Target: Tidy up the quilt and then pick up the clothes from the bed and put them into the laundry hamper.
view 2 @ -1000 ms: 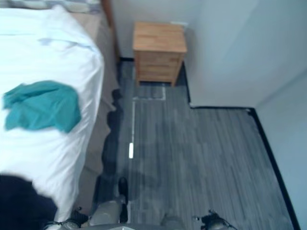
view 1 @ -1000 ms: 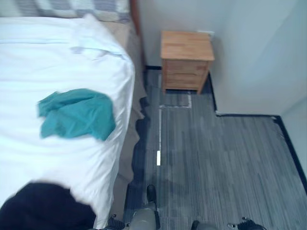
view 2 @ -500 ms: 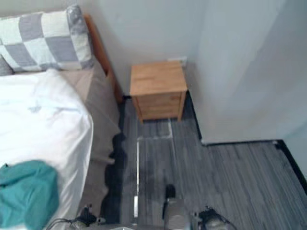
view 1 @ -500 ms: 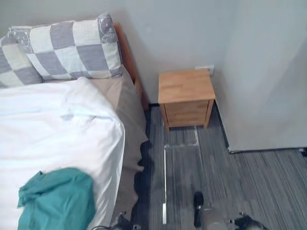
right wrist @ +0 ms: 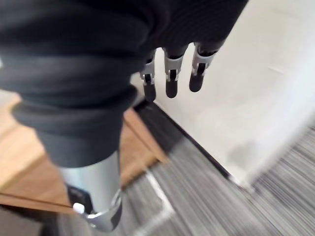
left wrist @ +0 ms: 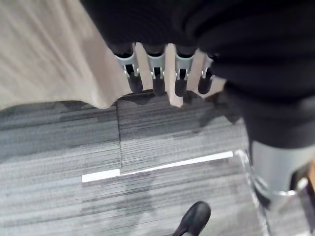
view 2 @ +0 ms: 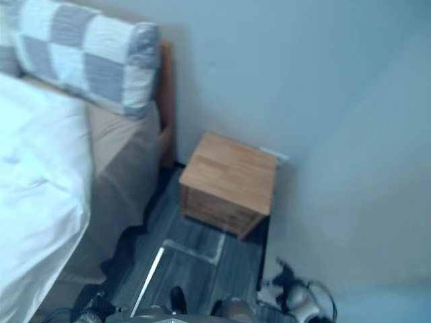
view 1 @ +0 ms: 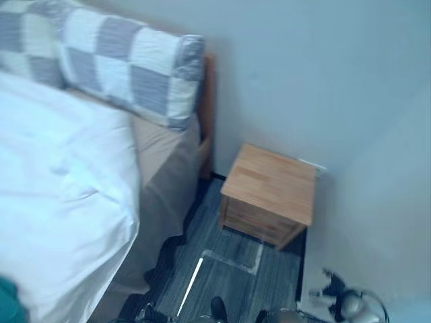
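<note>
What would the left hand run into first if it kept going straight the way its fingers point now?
Judging by the left wrist view, the left hand hangs open with fingers aimed down beside the beige bed skirt. Nothing lies between the fingertips and the grey striped floor, so probably the floor, though depth is unclear.

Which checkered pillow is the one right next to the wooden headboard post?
The checkered pillow lying nearest the little wooden nightstand. Its end touches the headboard post, while the other checkered pillow sits further along the bed, away from it.
</note>
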### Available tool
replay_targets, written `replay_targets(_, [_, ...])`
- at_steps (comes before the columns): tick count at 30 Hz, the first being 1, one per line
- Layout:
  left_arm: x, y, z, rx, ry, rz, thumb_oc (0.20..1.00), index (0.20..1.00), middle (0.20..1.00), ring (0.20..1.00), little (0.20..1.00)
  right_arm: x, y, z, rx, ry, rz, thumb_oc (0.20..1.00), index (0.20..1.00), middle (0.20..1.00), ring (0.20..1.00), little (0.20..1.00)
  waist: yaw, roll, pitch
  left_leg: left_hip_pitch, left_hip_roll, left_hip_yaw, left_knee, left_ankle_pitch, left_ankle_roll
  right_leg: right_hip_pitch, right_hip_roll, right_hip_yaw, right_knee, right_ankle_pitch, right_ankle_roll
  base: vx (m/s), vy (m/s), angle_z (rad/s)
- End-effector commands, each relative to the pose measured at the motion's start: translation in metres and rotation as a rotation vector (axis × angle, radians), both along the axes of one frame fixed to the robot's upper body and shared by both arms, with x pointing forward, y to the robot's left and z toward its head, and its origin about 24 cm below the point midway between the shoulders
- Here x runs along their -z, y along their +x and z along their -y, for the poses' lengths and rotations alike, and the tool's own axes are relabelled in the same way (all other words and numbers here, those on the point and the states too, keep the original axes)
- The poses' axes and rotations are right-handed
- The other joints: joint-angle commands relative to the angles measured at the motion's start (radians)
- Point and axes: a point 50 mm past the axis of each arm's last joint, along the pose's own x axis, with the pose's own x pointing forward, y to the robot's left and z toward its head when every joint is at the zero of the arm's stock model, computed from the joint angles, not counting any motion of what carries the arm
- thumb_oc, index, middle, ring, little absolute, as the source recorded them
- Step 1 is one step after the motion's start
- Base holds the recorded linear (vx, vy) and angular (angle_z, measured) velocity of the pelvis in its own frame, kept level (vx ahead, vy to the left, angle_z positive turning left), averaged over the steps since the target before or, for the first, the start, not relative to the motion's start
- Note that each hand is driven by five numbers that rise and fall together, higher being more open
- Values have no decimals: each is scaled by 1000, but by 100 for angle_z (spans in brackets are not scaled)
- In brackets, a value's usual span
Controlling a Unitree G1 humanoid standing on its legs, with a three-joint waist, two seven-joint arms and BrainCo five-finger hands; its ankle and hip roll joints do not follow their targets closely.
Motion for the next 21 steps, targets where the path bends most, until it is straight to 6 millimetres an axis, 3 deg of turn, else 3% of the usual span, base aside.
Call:
replay_targets(1, [-5, 7, -8, -30, 32, 59, 1000, 1000, 1000, 1000, 1000, -67, 71, 8, -100, -77, 306, 1000, 1000, 1000, 1000, 1000, 14, -24, 117, 83, 79, -84, 16, -91, -237, 110, 28, 227, -612, 157, 28, 466, -298, 255])
replay_targets(2, [-5, 5, -8, -31, 24, 44, 1000, 1000, 1000, 1000, 1000, -72, 67, 15, -117, -118, 311, 1000, 1000, 1000, 1000, 1000, -21, -34, 117, 116, 58, -206, 7, -121, -240, 91, 95, 396, -732, 182, 41, 365, -226, 278])
replay_targets(4, [-5, 5, -8, -31, 24, 44, 1000, 1000, 1000, 1000, 1000, -72, 67, 15, -117, -118, 311, 1000, 1000, 1000, 1000, 1000, -23, -35, 115, 112, 57, -208, 6, -116, -241, 90, 93, 395, -737, 188, 41, 127, -101, 285])
replay_targets(5, [-5, 3, -11, -26, 34, 38, 1000, 1000, 1000, 1000, 1000, -78, 66, 14, -134, -111, 339, 1000, 1000, 1000, 1000, 1000, -11, -48, 112, 107, 40, -247, 18, -131, -242, 120, 84, 402, -773, 194, 32, 101, -285, 291])
replay_targets(6, [-2, -5, -10, -33, 25, 14, 1000, 1000, 1000, 1000, 1000, -103, 81, 5, -174, -92, 461, 1000, 1000, 1000, 1000, 1000, -1, -51, 111, 88, 32, -290, 45, -136, -250, 141, 71, 349, -772, 206, 16, 103, -286, 190])
replay_targets(11, [3, -27, -12, -60, 28, -52, 1000, 1000, 1000, 1000, 1000, -127, 94, -1, -211, -80, 559, 1000, 1000, 1000, 1000, 1000, 2, -39, 105, 52, 28, -284, 134, -160, -282, 191, 54, 283, -803, 198, 3, 93, -133, 79])
replay_targets(12, [4, -30, -12, -63, 34, -67, 1000, 1000, 1000, 1000, 1000, -146, 101, 2, -214, -98, 623, 1000, 1000, 1000, 1000, 1000, 8, -32, 124, -22, 81, -164, 239, -104, -323, 237, 27, 223, -815, 180, -4, 13, -36, 101])
replay_targets(14, [4, -33, -11, -57, 41, -89, 1000, 1000, 1000, 1000, 1000, -166, 108, 11, -204, -141, 677, 1000, 1000, 1000, 1000, 1000, 1, -27, 130, -70, 209, 45, 278, -73, -325, 285, -1, 135, -827, 157, 1, 53, -30, 140])
replay_targets(15, [5, -37, -13, -66, 43, -100, 1000, 1000, 1000, 1000, 1000, -175, 111, 14, -202, -158, 703, 1000, 1000, 1000, 1000, 1000, -1, -20, 117, -72, 246, 132, 238, -63, -317, 297, -2, 94, -834, 151, 5, 150, 25, 108])
replay_targets(16, [5, -42, -14, -73, 41, -114, 1000, 1000, 1000, 1000, 1000, -184, 114, 19, -194, -183, 719, 1000, 1000, 1000, 1000, 1000, 7, -5, 104, -83, 260, 183, 179, -18, -318, 319, 3, 66, -846, 144, 10, 207, 90, 83])
replay_targets(18, [7, -47, -12, -76, 35, -123, 1000, 1000, 1000, 1000, 1000, -205, 123, 23, -190, -216, 776, 1000, 1000, 1000, 1000, 1000, 28, 14, 92, -136, 283, 197, 104, 73, -342, 359, 0, 29, -857, 122, 15, 272, 133, 78])
replay_targets(19, [7, -51, -13, -60, 46, -144, 1000, 1000, 1000, 1000, 1000, -212, 125, 30, -169, -248, 792, 1000, 1000, 1000, 1000, 1000, 38, 20, 87, -142, 314, 230, 65, 86, -350, 368, -14, -3, -866, 118, 27, 295, 154, 56])
replay_targets(21, [8, -65, -14, -84, 39, -176, 1000, 1000, 1000, 1000, 1000, -229, 134, 23, -215, -281, 828, 1000, 1000, 1000, 1000, 1000, 23, 33, 71, -94, 315, 246, 0, 106, -348, 398, -13, -28, -833, 87, 39, 320, 178, 46])
